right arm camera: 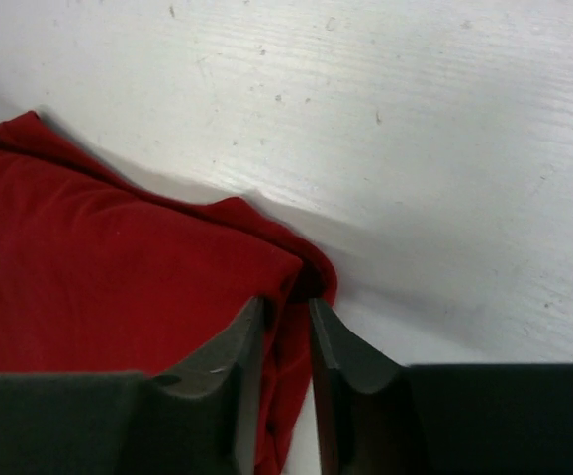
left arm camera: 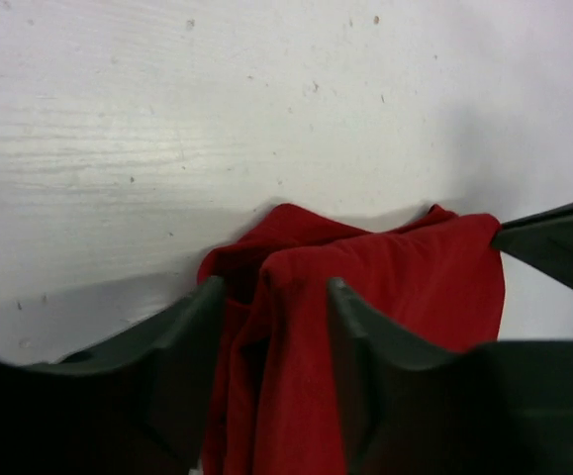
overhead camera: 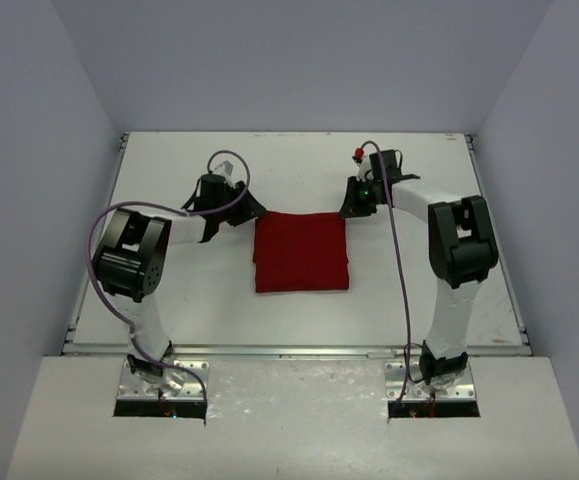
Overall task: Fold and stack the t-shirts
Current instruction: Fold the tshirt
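Note:
The dark red t-shirt [overhead camera: 301, 252] lies folded into a neat square in the middle of the white table [overhead camera: 169, 290]. My left gripper [overhead camera: 252, 212] sits at its far left corner. In the left wrist view that gripper [left arm camera: 274, 289] is open, its fingers well apart with a raised fold of the t-shirt [left arm camera: 405, 287] loose between them. My right gripper [overhead camera: 349, 208] sits at the far right corner. In the right wrist view it [right arm camera: 286, 305] is open only a little, its jaws straddling the rolled edge of the t-shirt [right arm camera: 98, 267].
Grey walls close in the table on the left, back and right. A dark finger of the right gripper [left arm camera: 553, 242] shows at the right edge of the left wrist view. Cables loop over both arms.

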`<state>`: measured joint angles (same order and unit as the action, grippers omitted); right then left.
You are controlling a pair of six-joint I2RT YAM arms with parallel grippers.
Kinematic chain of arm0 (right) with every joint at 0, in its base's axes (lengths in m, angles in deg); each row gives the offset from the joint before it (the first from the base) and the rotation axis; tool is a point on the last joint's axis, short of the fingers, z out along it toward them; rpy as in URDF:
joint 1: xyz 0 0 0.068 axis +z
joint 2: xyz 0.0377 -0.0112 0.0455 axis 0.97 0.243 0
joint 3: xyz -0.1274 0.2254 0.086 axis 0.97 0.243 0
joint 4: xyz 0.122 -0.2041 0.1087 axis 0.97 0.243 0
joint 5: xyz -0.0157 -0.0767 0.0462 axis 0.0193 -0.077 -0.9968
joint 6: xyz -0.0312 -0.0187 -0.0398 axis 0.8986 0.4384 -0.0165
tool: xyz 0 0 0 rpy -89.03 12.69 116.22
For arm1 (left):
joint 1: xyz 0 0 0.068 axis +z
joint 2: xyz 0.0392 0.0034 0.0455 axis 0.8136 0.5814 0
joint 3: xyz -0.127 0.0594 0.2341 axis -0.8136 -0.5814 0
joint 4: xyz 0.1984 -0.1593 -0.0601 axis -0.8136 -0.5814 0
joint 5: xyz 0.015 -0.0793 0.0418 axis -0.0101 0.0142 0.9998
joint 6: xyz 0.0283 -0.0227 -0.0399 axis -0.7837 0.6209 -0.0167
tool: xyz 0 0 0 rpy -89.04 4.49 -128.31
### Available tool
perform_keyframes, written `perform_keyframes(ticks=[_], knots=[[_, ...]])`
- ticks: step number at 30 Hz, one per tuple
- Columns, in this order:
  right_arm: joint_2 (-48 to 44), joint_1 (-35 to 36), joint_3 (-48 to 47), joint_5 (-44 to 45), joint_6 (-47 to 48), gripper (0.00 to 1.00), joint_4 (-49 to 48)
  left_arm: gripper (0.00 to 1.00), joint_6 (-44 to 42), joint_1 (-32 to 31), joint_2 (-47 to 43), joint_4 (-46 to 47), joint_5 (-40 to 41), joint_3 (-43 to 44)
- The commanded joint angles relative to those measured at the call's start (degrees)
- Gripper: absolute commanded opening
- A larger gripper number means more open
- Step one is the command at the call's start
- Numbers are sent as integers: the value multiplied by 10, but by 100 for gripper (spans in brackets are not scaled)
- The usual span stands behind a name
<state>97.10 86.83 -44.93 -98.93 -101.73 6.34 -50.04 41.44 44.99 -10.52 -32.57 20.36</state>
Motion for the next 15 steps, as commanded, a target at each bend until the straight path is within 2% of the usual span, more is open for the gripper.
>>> perform_keyframes(ticks=[1,2,3,4,5,6,7,9,10,11,12,14,15], knots=[[-47,-6,-20,33,-12,26,11,48,7,5,-47,13,31,-2],[-55,-6,-15,33,-15,33,16,57,7,5,-65,9,36,-5],[-67,-6,-13,34,-16,46,16,65,6,4,-78,4,45,-13],[-94,-5,-2,39,-17,47,11,70,2,4,-107,-4,65,-17],[-108,-4,6,40,-22,53,9,71,-4,-2,-123,-17,80,-19],[-140,-1,23,46,-27,57,4,65,-4,-5,-152,-45,117,-24],[-154,3,33,57,-31,58,4,53,-1,-12,-165,-61,139,-26],[-183,11,87,48,-54,51,-29,28,3,-41,-189,-91,193,-38],[-196,11,109,28,-66,37,-55,24,7,-52,-191,-91,195,-42],[-216,12,131,-3,-79,7,-76,16,8,-69,-189,-80,165,-52],[-223,11,152,-25,-89,1,-105,1,7,-74,-187,-25,131,-62],[-206,10,183,-102,-116,1,-176,0,12,-72,-158,26,80,-70],[-189,9,180,-120,-117,1,-187,0,14,-70,-142,12,78,-48]])
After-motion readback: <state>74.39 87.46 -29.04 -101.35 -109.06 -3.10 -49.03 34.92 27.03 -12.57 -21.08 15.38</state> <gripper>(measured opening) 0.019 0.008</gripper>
